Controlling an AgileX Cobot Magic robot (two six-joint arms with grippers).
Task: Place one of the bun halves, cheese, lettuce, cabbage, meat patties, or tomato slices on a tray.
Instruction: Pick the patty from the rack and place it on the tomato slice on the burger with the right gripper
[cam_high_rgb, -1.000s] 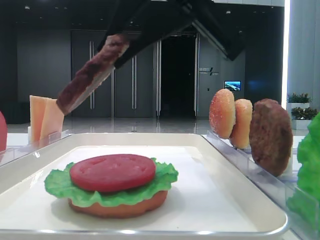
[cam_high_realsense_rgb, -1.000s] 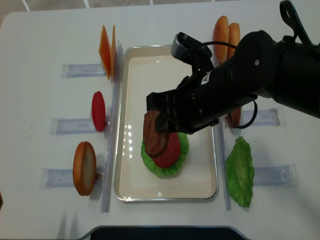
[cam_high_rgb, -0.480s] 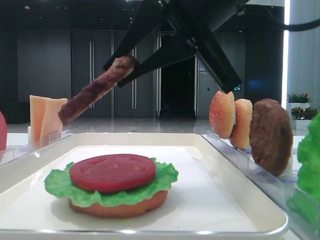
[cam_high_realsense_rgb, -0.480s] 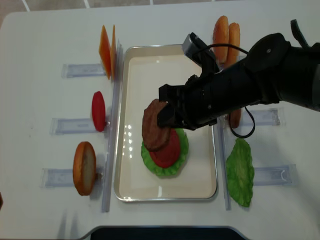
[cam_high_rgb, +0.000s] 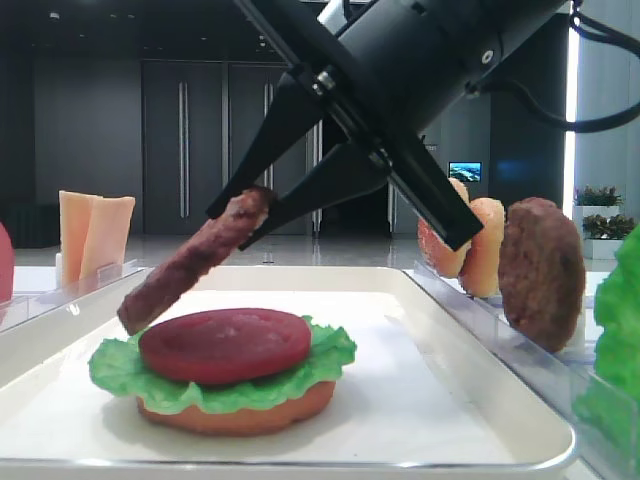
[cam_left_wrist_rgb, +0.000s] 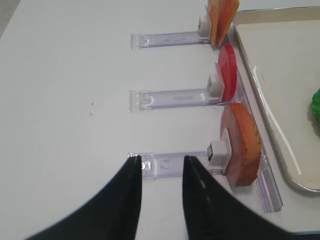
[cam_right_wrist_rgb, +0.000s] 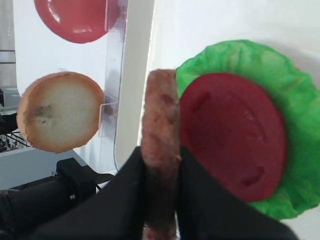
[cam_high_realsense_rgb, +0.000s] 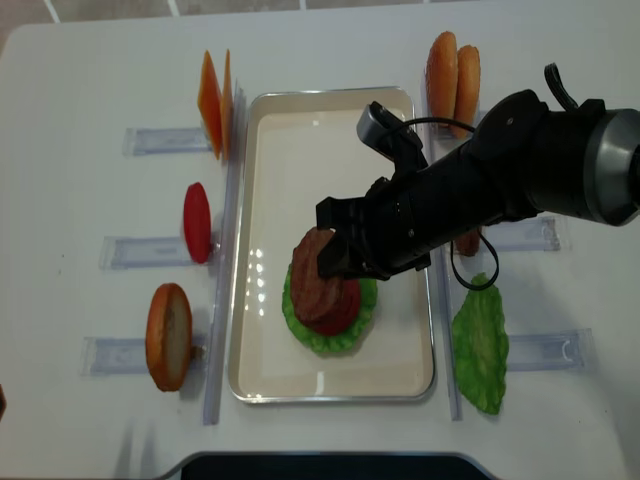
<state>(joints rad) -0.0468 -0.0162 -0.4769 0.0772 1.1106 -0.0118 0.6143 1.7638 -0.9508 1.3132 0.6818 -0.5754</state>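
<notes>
My right gripper (cam_high_rgb: 235, 226) (cam_right_wrist_rgb: 161, 152) is shut on a dark brown meat patty (cam_high_rgb: 190, 265) (cam_right_wrist_rgb: 160, 125) (cam_high_realsense_rgb: 312, 272). The patty hangs tilted, its low edge just above the left side of a stack on the cream tray (cam_high_rgb: 460, 400) (cam_high_realsense_rgb: 300, 130). That stack is a tomato slice (cam_high_rgb: 225, 343) (cam_right_wrist_rgb: 230, 135) on lettuce (cam_high_rgb: 115, 368) (cam_right_wrist_rgb: 280, 75) on a bun half (cam_high_rgb: 240, 415). My left gripper (cam_left_wrist_rgb: 161, 162) is open and empty, well above the table beside a clear rack holding a bun half (cam_left_wrist_rgb: 242, 145).
Left racks hold cheese (cam_high_realsense_rgb: 215, 100), a tomato slice (cam_high_realsense_rgb: 197, 222) and a bun half (cam_high_realsense_rgb: 168, 335). Right racks hold two bun halves (cam_high_realsense_rgb: 452, 70), another patty (cam_high_rgb: 540, 270) and lettuce (cam_high_realsense_rgb: 480, 345). The right arm spans the tray's right rim.
The right gripper has come down with the patty, from high above the tray to just over the tomato slice. The stack has not moved.
</notes>
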